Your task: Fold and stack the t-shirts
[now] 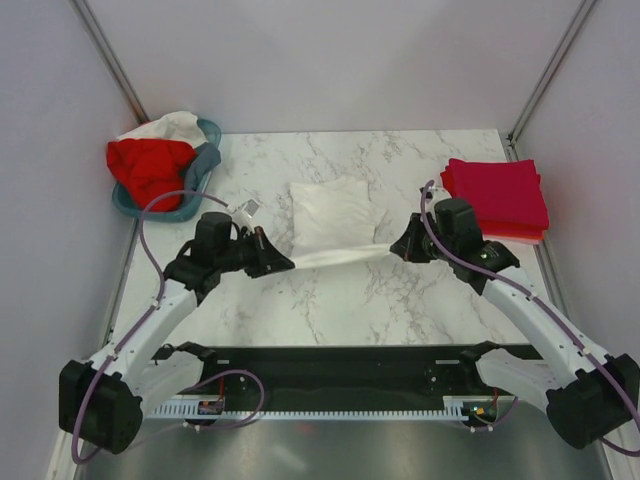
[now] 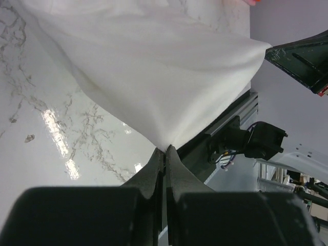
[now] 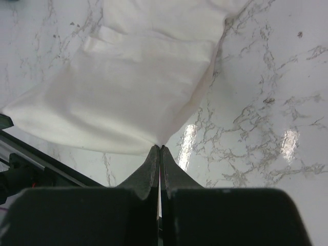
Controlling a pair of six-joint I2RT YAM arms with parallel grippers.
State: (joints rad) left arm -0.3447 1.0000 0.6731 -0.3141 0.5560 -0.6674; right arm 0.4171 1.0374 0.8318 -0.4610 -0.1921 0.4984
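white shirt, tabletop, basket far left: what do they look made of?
The white t-shirt: soft matte cloth; it sags and creases. The tabletop: glossy, marble-look, grey veins, lamp glare; stone or laminate, unclear. The basket: teal, probably plastic, smooth moulded rim.

The left arm reaches forward and inward from its base, and the left gripper points right. The right arm mirrors it, with the right gripper pointing left. Both sets of jaws are pressed together, each pinching a corner of the white t-shirt.
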